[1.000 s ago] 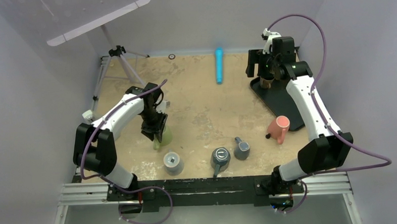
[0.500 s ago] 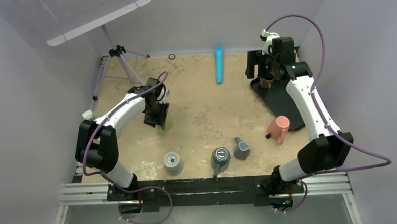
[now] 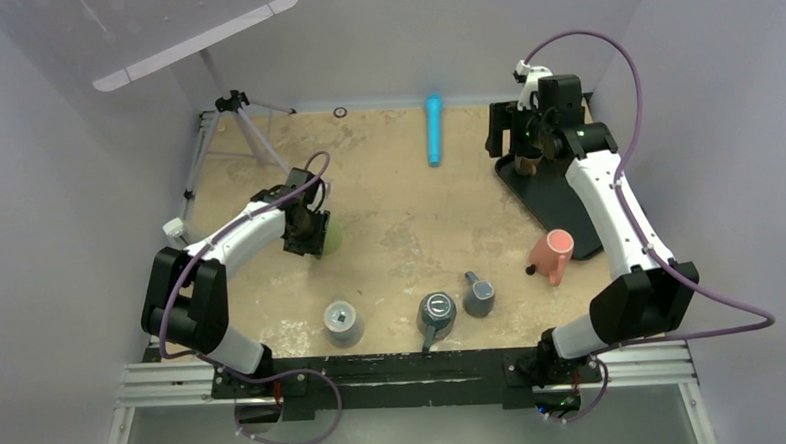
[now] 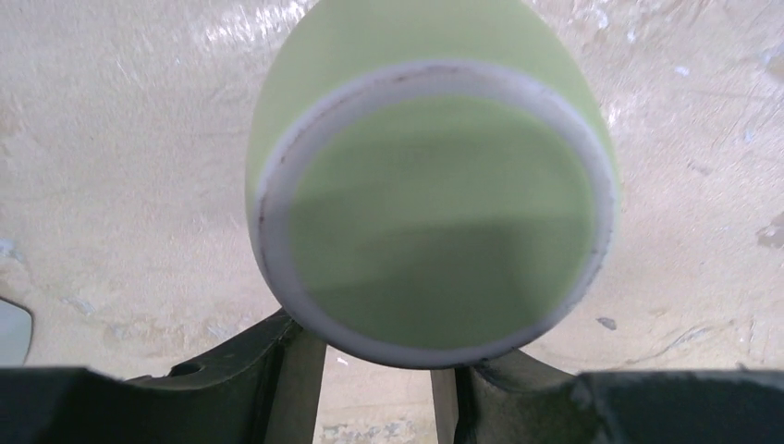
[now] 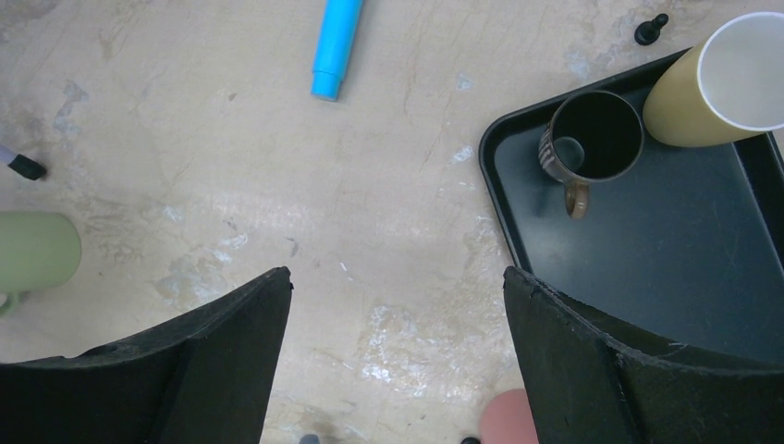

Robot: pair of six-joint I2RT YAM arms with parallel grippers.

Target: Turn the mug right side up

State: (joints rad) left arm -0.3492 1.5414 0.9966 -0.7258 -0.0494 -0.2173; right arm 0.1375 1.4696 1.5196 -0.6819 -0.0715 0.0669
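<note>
Left fingers (image 4: 294,375) stand partly apart at the bottom of the left wrist view, bare counter (image 4: 111,185) showing in the gap between them. The white foot ring of the green mug (image 4: 434,231) overlaps their tips, so I cannot tell whether they pinch any part of it or merely sit against it. The mug's base faces that camera squarely, so it is upside down, mouth pointing down toward the counter. It sits on the left half of the counter, just right of the left wrist in the top view. Whether it rests on the surface or is held slightly clear is not visible.

It looks like glazed ceramic: rigid, fairly weighty for its size, slick on the rounded wall, and liable to chip if dropped. The rough, unglazed foot ring probably offers more friction than the glaze. A hold across the wall near the rim, or on the handle, seems safest for swinging it upright. The handle cannot be made out with certainty.

Right fingers (image 5: 213,351) are spread wide with nothing between them, hanging at the far right beside the black tray (image 5: 703,277).

No brand, label or lettering can be read on the mug or elsewhere.
</note>
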